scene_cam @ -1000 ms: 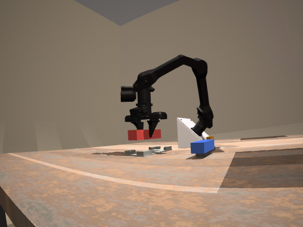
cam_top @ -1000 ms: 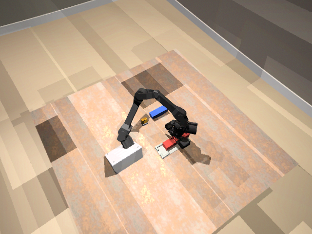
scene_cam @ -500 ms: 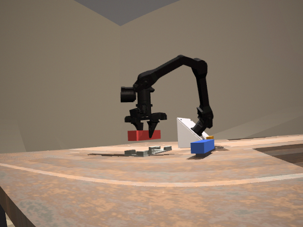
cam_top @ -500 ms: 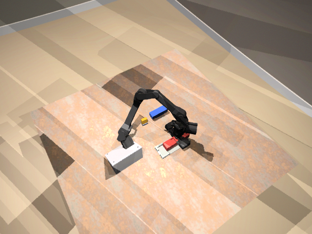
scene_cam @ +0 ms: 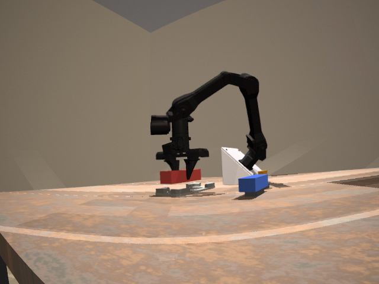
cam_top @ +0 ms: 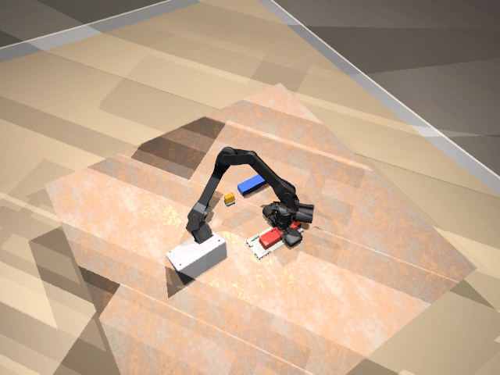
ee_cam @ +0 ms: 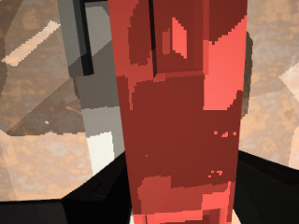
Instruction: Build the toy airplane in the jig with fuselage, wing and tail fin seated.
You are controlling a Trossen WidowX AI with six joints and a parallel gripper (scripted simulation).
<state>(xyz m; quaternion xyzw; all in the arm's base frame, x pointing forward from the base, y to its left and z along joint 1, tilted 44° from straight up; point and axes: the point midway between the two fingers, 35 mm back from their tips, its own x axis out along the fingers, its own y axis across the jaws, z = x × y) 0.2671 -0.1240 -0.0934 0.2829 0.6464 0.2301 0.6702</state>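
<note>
The red fuselage [cam_top: 270, 238] [scene_cam: 167, 177] [ee_cam: 182, 121] is level, lengthwise above the pale jig [cam_top: 254, 248] [scene_cam: 179, 191] [ee_cam: 100, 95]. In the exterior view a small gap shows beneath it. My gripper [cam_top: 283, 230] [scene_cam: 182, 175] [ee_cam: 172, 153] is shut on the fuselage, one finger on each side. In the wrist view a recess shows in the fuselage's top, and the jig shows along its left side. The blue wing [cam_top: 251, 185] [scene_cam: 252, 183] and the small orange tail fin [cam_top: 229, 198] [scene_cam: 262, 172] stand apart on the table. The gripper hides part of the fuselage in the top view.
The white wedge-shaped base block [cam_top: 201, 254] [scene_cam: 230, 168] carries the arm and stands beyond one end of the jig. The arm arches high from the base to the jig, and in the top view its forearm passes across the wing's far end.
</note>
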